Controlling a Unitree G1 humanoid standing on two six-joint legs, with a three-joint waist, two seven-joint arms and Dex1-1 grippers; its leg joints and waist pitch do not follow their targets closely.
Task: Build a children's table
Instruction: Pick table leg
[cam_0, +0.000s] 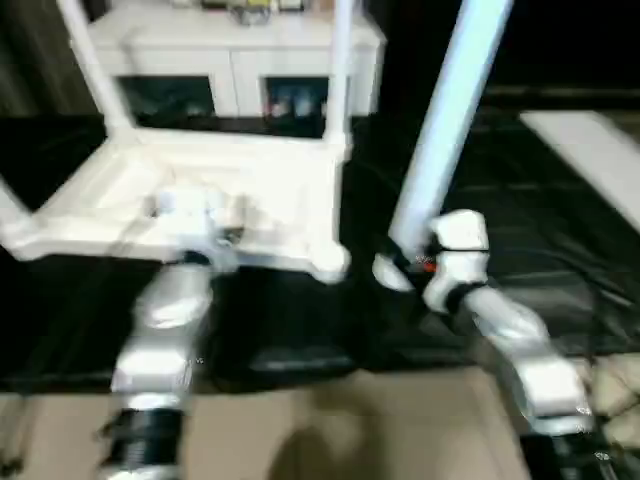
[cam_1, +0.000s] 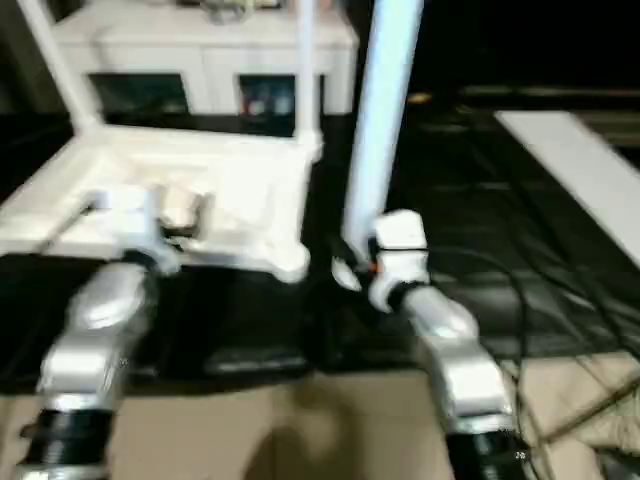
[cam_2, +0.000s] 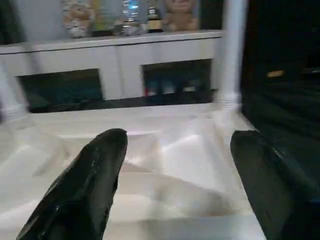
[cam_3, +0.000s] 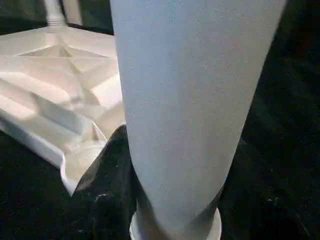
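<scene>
Black cloth covers our work table (cam_0: 560, 230), and behind it stands a white cabinet (cam_0: 235, 60) with glass doors. On the cloth lies the children's table top (cam_0: 230, 190), ribbed underside up, with legs already upright in its far corner sockets; one of them (cam_0: 340, 70) rises at the far right corner. Our left arm reaches forward over the top's near edge, and the left gripper (cam_2: 172, 175) hovers above the ribs with its fingers (cam_2: 95, 175) spread wide, holding nothing. Our right arm angles in from the right, and the right gripper (cam_3: 175, 195) pinches a loose leg (cam_0: 450, 110) near its lower end. That leg tilts slightly and stands just beside the top's near right corner socket (cam_0: 328, 265), apart from it. To the right of the held leg the cloth lies bare, up to a white board (cam_0: 590, 150) by the far right edge. Cables (cam_1: 540, 290) trail over the cloth near our right forearm.
</scene>
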